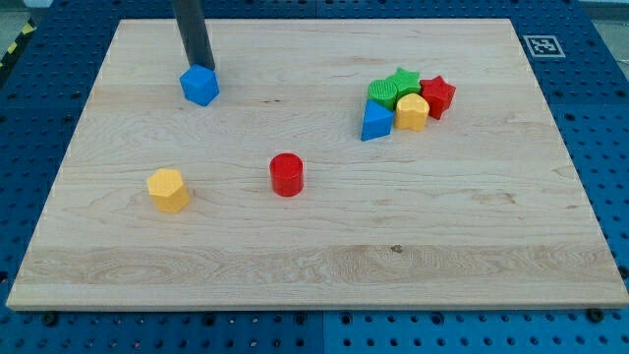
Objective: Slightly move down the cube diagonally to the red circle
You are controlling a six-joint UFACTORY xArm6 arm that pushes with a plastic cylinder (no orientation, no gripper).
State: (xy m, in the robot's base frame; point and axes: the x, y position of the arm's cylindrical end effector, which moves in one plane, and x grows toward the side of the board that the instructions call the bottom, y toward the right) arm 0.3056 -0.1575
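Blue cube (200, 86) sits near the surface's (314, 275) far left part, at about ten o'clock from the red circle (287, 175). My tip (205, 67) touches its top edge, at roughly twelve o'clock. There are no fingers on this rod, so nothing opens or closes. A short, gentle shove toward four or five o'clock should do; stop early, as only a slight shift is asked. Compact and without a clear long axis, it shows a corner toward six o'clock.
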